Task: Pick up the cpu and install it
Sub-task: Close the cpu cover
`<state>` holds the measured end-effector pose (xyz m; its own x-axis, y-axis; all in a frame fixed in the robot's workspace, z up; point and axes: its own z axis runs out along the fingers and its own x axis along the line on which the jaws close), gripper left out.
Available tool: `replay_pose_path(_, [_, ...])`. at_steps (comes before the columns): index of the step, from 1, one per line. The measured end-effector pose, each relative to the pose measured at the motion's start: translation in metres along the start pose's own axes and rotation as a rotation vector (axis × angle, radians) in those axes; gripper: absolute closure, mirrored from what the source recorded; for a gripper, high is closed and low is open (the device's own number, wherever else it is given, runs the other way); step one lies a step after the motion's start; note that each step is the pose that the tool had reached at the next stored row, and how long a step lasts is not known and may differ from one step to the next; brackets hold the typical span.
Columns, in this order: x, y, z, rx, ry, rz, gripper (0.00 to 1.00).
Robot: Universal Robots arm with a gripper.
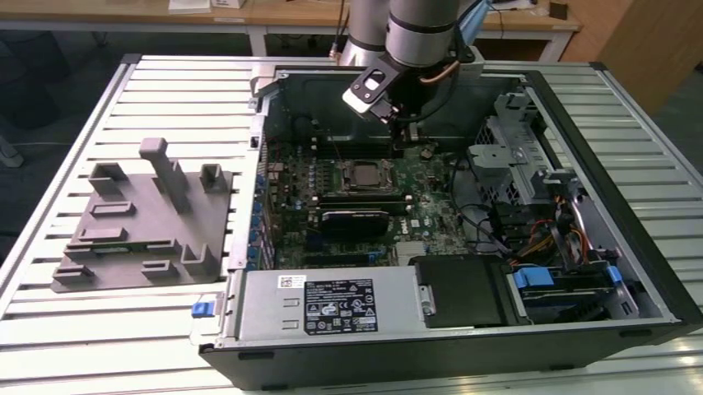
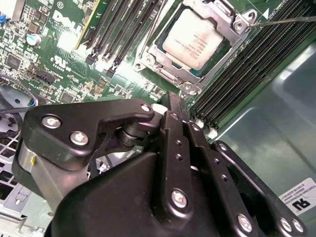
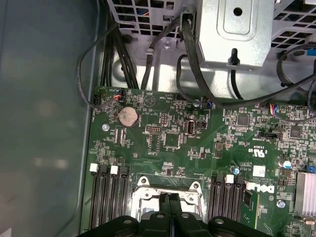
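The cpu shows its pale silver top and lies flat inside the metal-framed socket on the green motherboard; in the exterior view the cpu sits mid-board inside the open computer case. My gripper hangs above the board, just behind the socket and apart from it. In the first wrist view the gripper has its two black fingers pressed together with nothing between them, over the socket frame. The second wrist view has the gripper a short way from the chip.
A large grey fixture with upright blocks lies on the slatted table at the exterior view's left. Inside the case are memory slots, black cables, a metal drive cage and a power supply. Case walls surround the board.
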<state>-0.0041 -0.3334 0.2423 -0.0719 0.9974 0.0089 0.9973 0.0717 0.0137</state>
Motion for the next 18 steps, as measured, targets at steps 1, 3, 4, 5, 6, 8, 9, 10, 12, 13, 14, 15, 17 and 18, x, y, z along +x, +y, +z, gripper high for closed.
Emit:
replay_pose_path(1, [0.0, -0.0005, 0.0, 0.0, 0.0001, 0.0, 0.89])
replay_pose_path(3, [0.0001, -0.0015, 0.0, 0.0, 0.0, 0.0, 0.89])
replay_pose_path(4, [0.0001, -0.002, 0.0, 0.0, 0.0, 0.0, 0.89])
replay_pose_path(5, [0.0002, -0.0024, 0.0, 0.0, 0.0, 0.0, 0.89])
replay_pose_path(6, [0.0002, -0.0028, 0.0, 0.0, 0.0, 0.0, 0.89])
replay_pose_path(8, [0.0003, -0.0037, 0.0, 0.0, 0.0001, 0.0, 0.89])
replay_pose_path(9, [0.0003, -0.0043, 0.0, 0.0, 0.0001, 0.0, 0.89])
replay_pose_path(10, [0.0004, -0.0049, 0.0, 0.0, 0.0, 0.0, 0.89])
replay_pose_path(12, [0.0004, -0.0061, 0.0, 0.0, 0.0, 0.0, 0.89])
replay_pose_path(13, [0.0005, -0.0065, 0.0, 0.0, 0.0, 0.0, 0.89])
replay_pose_path(14, [0.0005, -0.007, 0.0, 0.0, 0.0001, 0.0, 0.89])
replay_pose_path(15, [0.0006, -0.0078, 0.0, 0.0, 0.0001, 0.0, 0.89])
replay_pose_path(17, [0.0006, -0.0091, 0.0001, 0.0, 0.0001, 0.0, 0.89])
replay_pose_path(18, [0.0007, -0.01, 0.0001, 0.0, 0.0, 0.0, 0.89])
